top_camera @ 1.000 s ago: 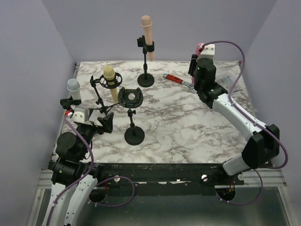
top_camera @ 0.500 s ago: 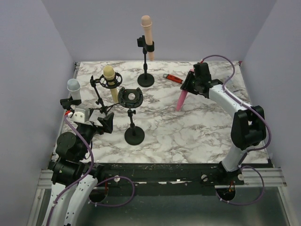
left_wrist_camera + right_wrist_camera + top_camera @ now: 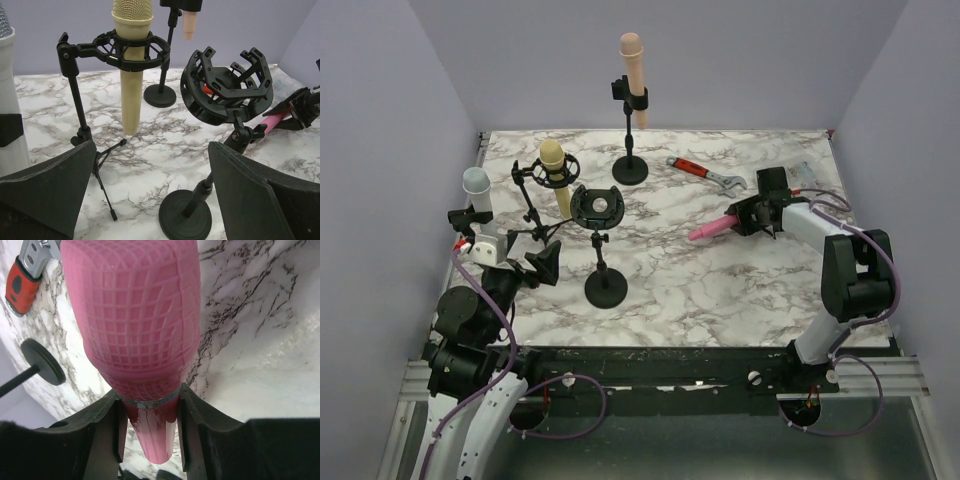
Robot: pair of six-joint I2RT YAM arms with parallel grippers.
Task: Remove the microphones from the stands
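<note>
My right gripper (image 3: 752, 216) is shut on a pink microphone (image 3: 712, 228), held low and almost flat over the right middle of the marble table, its thin end pointing left. In the right wrist view the microphone (image 3: 135, 325) sits between both fingers of the gripper (image 3: 150, 432), mesh head toward the camera. The empty black shock-mount stand (image 3: 599, 212) is at centre-left and shows in the left wrist view (image 3: 227, 92). My left gripper (image 3: 544, 262) is open and empty just left of the stand; in its wrist view the gripper (image 3: 152, 200) frames the stand's round base (image 3: 185, 217).
A yellow microphone (image 3: 553, 165) sits in a shock mount on a tripod at the left. A peach microphone (image 3: 633, 65) stands on a tall stand at the back. A white microphone (image 3: 477, 190) is clipped at the far left. A red-handled wrench (image 3: 705, 173) lies at back right.
My right arm has come down from high at the back right to table height, tipping the pink microphone from upright to nearly flat. The left arm has barely shifted.
</note>
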